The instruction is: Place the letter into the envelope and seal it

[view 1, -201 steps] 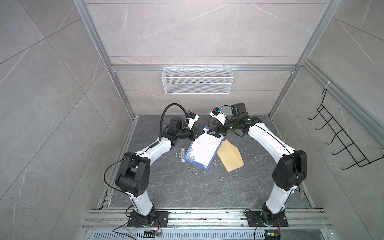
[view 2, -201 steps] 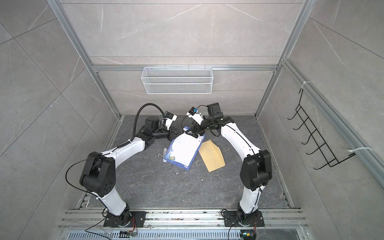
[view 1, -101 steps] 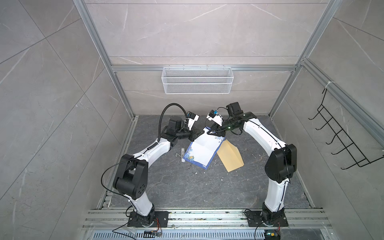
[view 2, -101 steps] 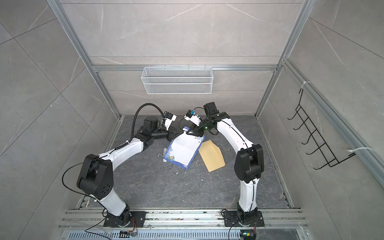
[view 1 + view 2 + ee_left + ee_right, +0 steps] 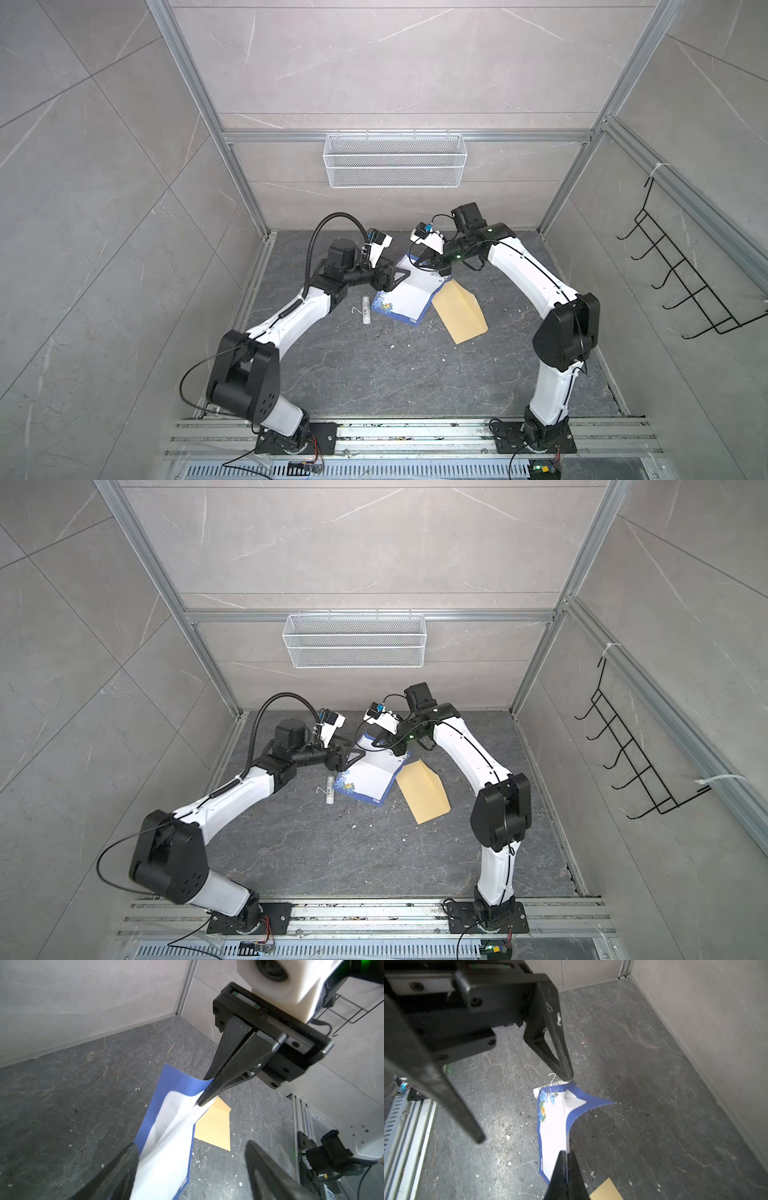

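So here's where we're at: the right gripper (image 5: 200, 1103) is pinched tight on the far edge of the letter (image 5: 405, 297), and we can see that edge lifted off the table (image 5: 374, 374) and curling, while the near end with the flower print hangs above the dark surface. The left gripper (image 5: 191, 1145) has its jaws spread wide apart. In the left wrist view the paper runs between its fingers (image 5: 124, 1167) and seems to brush one of them, but nothing is squeezed. From the right wrist view we get the same story: the right gripper's fingertips (image 5: 560, 1159) are closed on the sheet. The envelope (image 5: 459, 311) lies flat on the table right next to the letter, on the right arm's side, and in both top views their edges look like they meet. The glue stick (image 5: 365, 309) is lying just beside the letter's other edge, near the left arm.
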You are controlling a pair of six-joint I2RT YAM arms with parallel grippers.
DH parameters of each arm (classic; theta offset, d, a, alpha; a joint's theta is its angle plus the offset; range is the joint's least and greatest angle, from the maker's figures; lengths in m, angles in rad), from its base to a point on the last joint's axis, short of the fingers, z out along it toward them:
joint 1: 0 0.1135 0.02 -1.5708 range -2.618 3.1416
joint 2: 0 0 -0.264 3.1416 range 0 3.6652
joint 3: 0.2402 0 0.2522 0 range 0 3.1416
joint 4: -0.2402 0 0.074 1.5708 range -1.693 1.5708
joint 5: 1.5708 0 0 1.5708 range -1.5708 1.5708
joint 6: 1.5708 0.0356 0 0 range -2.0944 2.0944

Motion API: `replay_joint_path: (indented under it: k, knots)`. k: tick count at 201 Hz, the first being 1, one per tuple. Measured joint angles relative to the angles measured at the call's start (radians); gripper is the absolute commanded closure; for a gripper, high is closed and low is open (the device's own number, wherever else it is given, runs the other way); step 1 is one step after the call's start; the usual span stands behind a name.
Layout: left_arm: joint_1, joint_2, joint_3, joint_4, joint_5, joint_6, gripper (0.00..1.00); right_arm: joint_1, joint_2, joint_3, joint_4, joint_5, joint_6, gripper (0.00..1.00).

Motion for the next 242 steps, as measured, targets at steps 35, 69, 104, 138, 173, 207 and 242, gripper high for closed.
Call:
replay_joint_path:
  k: [35, 69, 104, 138, 173, 207, 242]
  knots:
    - [0.0, -0.206, -0.172, 0.068, -0.041, 0.01, 0.0, 0.078, -0.23, -0.125, 0.008, 0.099, -0.132, 1.0]
    - [-0.002, -0.253, -0.277, 0.135, -0.042, 0.025, 0.01, 0.128, -0.414, -0.193, 0.022, 0.124, -0.222, 1.0]
    - [-0.002, -0.253, -0.309, 0.147, -0.031, 0.049, 0.12, 0.164, -0.475, -0.225, 0.009, 0.14, -0.286, 1.0]
    - [-0.003, -0.253, -0.309, 0.166, 0.006, 0.057, 0.42, 0.181, -0.491, -0.289, 0.008, 0.159, -0.308, 1.0]
    - [-0.004, -0.253, -0.309, 0.169, 0.047, 0.037, 0.54, 0.185, -0.521, -0.357, 0.049, 0.185, -0.311, 1.0]
    - [-0.013, -0.253, -0.323, 0.171, 0.064, 0.02, 0.53, 0.19, -0.57, -0.405, 0.115, 0.198, -0.31, 1.0]
    - [-0.039, -0.254, -0.349, 0.167, 0.064, 0.013, 0.64, 0.208, -0.604, -0.438, 0.17, 0.198, -0.301, 1.0]
